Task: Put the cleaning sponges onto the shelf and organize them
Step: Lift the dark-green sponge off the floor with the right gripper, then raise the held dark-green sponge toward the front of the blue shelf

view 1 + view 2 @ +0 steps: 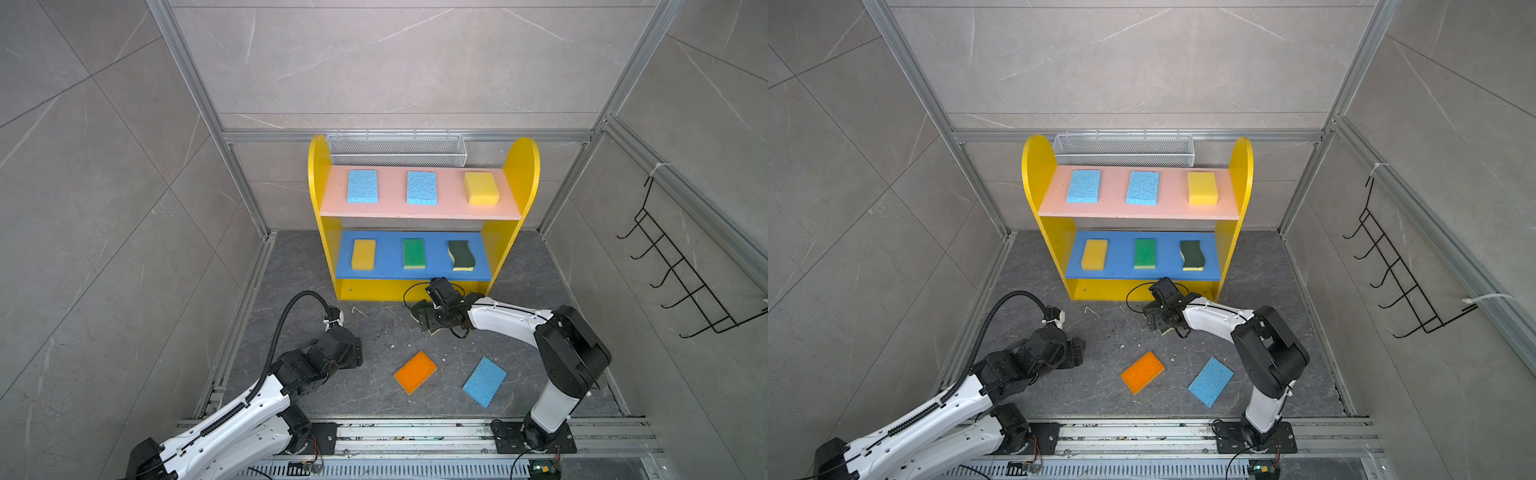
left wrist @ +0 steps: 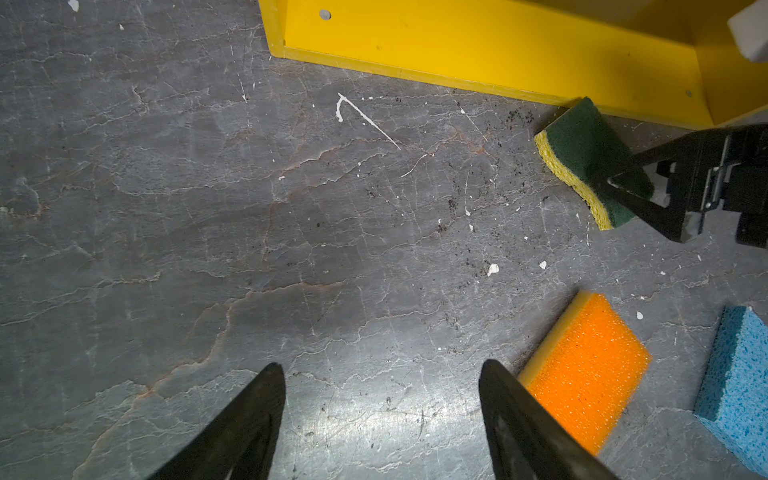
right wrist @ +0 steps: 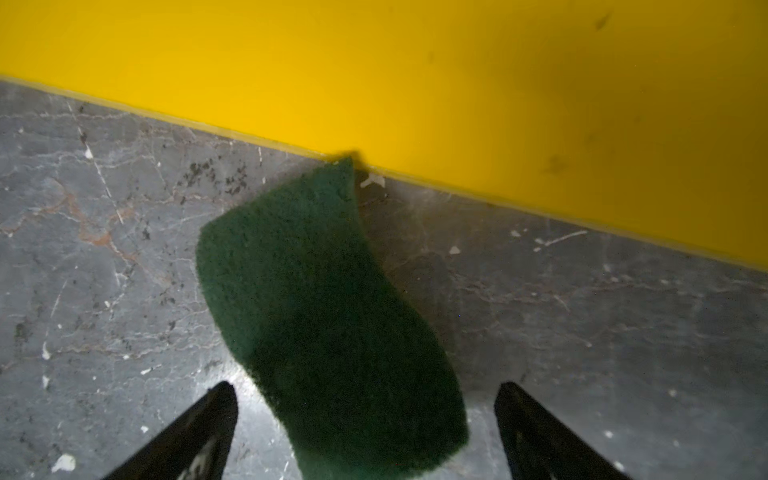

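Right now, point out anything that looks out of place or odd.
The orange sponge, blue sponge and dark-green sponge lie askew on the floor, the last with a corner at the shelf base, under the open right end effector. White flecks and dark crumbs litter the floor.

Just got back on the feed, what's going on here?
The right gripper is down by the base of the shelf, fingers open on either side of a dark green sponge on the floor, not gripping it. The left gripper hovers open near the orange sponge. A blue sponge lies on the floor too. Three sponges sit on the pink board, three on the blue board.
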`<move>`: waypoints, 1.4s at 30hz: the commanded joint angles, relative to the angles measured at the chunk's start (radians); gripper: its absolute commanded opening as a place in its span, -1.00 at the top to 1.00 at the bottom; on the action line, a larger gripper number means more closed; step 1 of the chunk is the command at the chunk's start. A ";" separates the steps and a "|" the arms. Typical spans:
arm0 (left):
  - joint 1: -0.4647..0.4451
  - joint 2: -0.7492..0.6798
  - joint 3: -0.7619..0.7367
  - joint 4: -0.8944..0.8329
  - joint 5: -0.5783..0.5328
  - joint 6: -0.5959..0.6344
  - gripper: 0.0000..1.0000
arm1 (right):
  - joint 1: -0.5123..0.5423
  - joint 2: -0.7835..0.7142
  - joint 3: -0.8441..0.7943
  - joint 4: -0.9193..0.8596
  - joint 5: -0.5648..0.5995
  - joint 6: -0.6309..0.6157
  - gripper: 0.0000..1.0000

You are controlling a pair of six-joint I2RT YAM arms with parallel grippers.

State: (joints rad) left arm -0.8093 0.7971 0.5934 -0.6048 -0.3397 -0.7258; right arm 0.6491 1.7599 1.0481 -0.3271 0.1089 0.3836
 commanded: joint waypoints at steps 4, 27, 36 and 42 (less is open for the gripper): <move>-0.002 0.004 0.027 0.002 -0.024 -0.008 -0.53 | 0.000 0.022 -0.032 0.043 -0.071 -0.030 -0.98; -0.004 -0.081 0.002 -0.030 -0.019 -0.049 -0.51 | 0.089 -0.008 -0.126 0.027 0.015 0.015 -0.64; -0.005 -0.079 -0.003 -0.031 -0.022 -0.055 -0.50 | 0.111 -0.010 -0.135 0.022 0.075 0.034 -0.39; -0.006 -0.058 0.002 -0.029 -0.028 -0.060 -0.50 | 0.110 -0.020 -0.167 0.062 0.104 0.076 -0.11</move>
State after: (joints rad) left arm -0.8120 0.7315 0.5934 -0.6258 -0.3401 -0.7727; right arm 0.7555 1.7424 0.9211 -0.2367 0.2050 0.4183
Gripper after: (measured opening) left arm 0.749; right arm 0.572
